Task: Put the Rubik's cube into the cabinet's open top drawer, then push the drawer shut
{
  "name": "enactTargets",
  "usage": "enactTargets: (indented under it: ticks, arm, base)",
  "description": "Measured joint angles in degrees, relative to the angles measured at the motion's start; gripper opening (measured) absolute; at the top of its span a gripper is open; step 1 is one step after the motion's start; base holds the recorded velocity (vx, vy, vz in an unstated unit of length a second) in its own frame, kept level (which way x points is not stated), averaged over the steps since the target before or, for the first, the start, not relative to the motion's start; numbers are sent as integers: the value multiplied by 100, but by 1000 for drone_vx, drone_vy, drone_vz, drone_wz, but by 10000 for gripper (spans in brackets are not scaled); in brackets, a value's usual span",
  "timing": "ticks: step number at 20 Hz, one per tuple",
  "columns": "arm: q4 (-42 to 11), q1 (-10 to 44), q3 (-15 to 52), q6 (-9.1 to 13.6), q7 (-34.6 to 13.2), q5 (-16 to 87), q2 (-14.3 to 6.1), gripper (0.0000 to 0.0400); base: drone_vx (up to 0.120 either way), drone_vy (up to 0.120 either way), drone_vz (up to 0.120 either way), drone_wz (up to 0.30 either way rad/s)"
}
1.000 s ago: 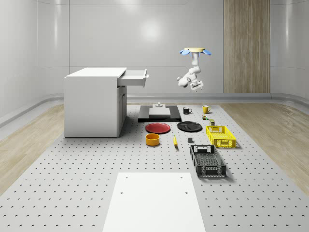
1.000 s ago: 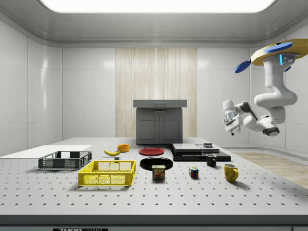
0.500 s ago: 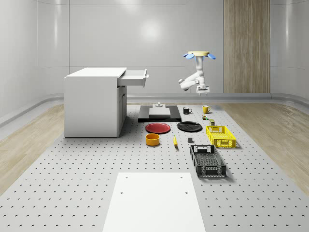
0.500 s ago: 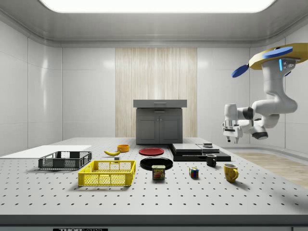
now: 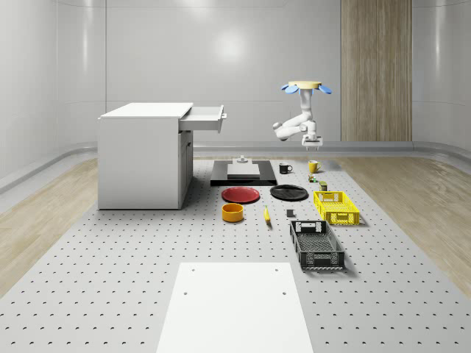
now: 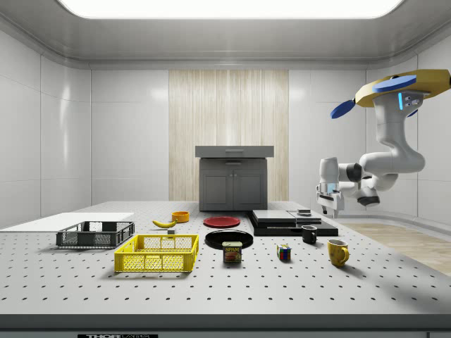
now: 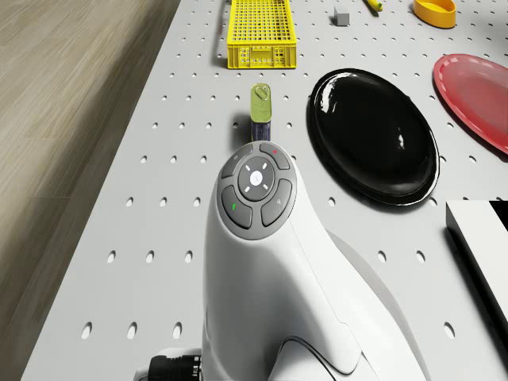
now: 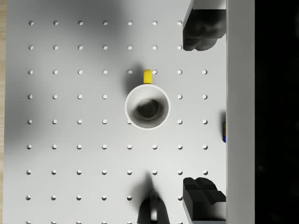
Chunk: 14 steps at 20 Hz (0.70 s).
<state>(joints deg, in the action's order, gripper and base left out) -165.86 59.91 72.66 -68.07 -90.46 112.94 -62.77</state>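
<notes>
Pale grey walls [image 5: 147, 51], a wood-panel strip [image 5: 375, 70], wooden floor [image 5: 412, 191], perforated grey tabletop [image 5: 110, 279], bright ceiling light [image 6: 225, 7]

The table [image 5: 110, 294] is done in pale grey, dotted all over with a grid of dark holes. A yellow mug [image 8: 147, 106] with a white inside is seen from above. The plates are coloured glossy black [image 7: 373, 135] and red [image 7: 476, 99]. One crate [image 7: 262, 32] is bright yellow mesh, the other [image 5: 316, 245] black. The bowl [image 5: 232, 212] is orange-yellow. The drone [image 6: 394, 88] is tan with blue rotors, the arm [image 7: 270, 270] white with a grey button pad.
</notes>
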Motion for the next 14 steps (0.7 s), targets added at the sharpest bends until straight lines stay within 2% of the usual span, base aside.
enactTargets:
  ticks: [4,10,12,14]
  arm:
    - [8,67,52,-95,-57,-58,-126,400]
    - [20,143,117,-248,-126,-150,-305,400]
    - [24,164,136,-299,-147,-180,-363,400]
    - [28,185,155,-351,-166,-210,-420,400]
  base:
    - [120,-110,-120,0]
    - [120,-7,-120,0]
    - [120,0,-20,0]
    - [120,-100,0,0]
